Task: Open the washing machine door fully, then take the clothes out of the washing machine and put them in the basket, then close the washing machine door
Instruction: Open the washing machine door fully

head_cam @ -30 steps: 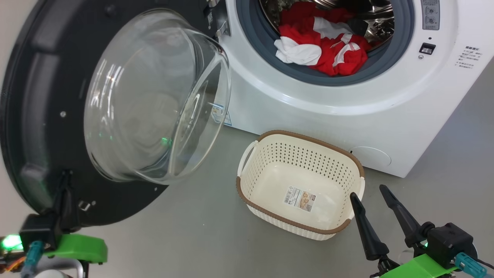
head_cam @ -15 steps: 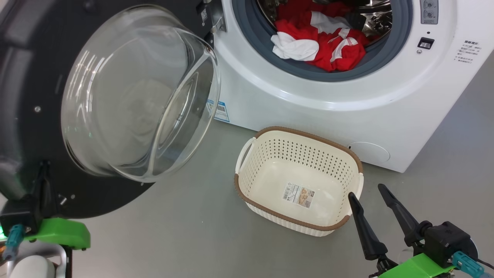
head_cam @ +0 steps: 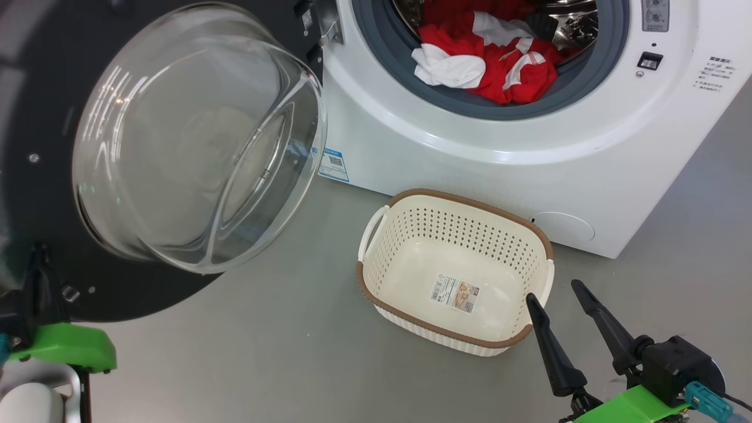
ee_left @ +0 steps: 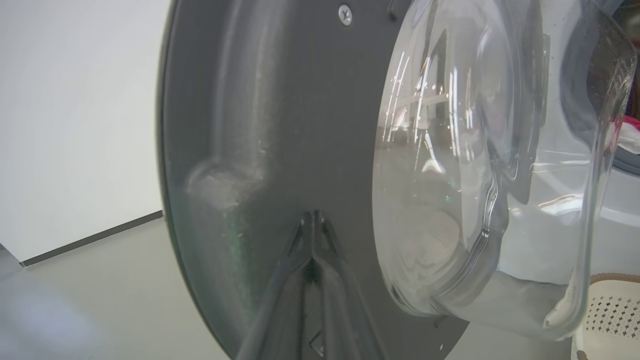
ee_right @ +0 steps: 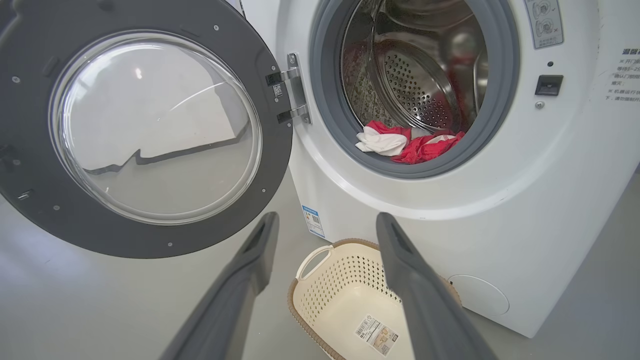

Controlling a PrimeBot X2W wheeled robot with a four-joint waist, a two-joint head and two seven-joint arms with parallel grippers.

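The left tool (ee_left: 312,225), shut on nothing, pressed the washing machine door (ee_left: 260,125); the right tool (head_cam: 552,292) gaped empty — nearer the clothes (head_cam: 487,64), which lay ahead and above it, the basket (head_cam: 470,202) just beside.

The right gripper (head_cam: 552,291), at five o'clock in the head view, has two long matt black fingers (head_cam: 552,352) that taper to blunt tips. They rise from a boxy black housing (head_cam: 672,364) set on a bright green bracket (head_cam: 628,406), with a teal plug (head_cam: 705,400) and a thin dark cable at its side. In the right wrist view these fingers look dark grey, each with a shallow recess along one face. The left gripper (head_cam: 38,258), at eight o'clock, has like black fingers, a green mount (head_cam: 61,346) and a pale rounded forearm (head_cam: 26,405).
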